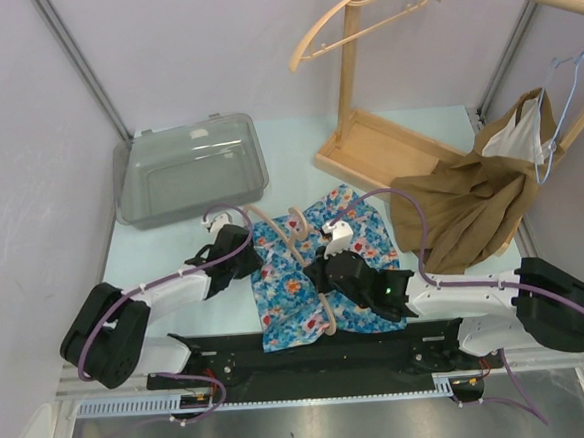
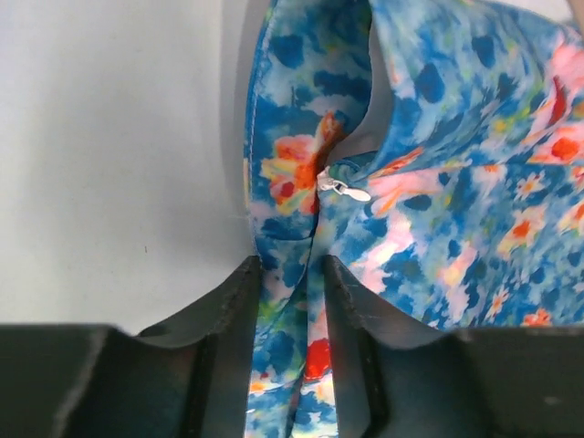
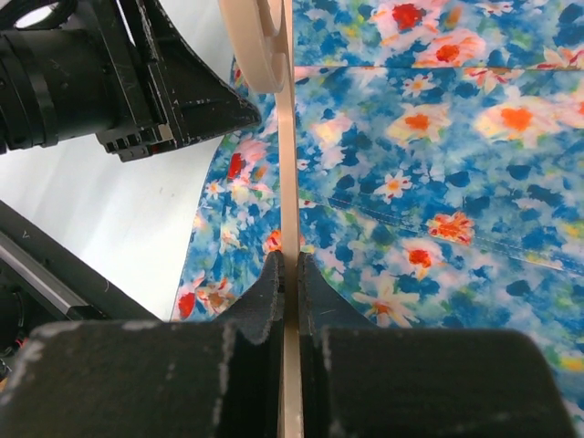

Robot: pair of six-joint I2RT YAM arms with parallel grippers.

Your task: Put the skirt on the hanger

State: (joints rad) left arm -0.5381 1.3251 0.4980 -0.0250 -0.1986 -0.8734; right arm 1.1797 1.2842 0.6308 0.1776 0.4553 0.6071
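my right gripper [image 3: 290, 266] clamps the hanger [image 3: 286, 164], its bar lying across the skirt [image 1: 283, 305], left gripper [image 2: 287, 274] closing on the skirt edge just to its left.

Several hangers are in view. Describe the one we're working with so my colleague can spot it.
Start at the floral skirt lying mid-table between the arms. The hanger is the pale wooden one lying flat across it, pinched by the right gripper; the others hang up on the rack.
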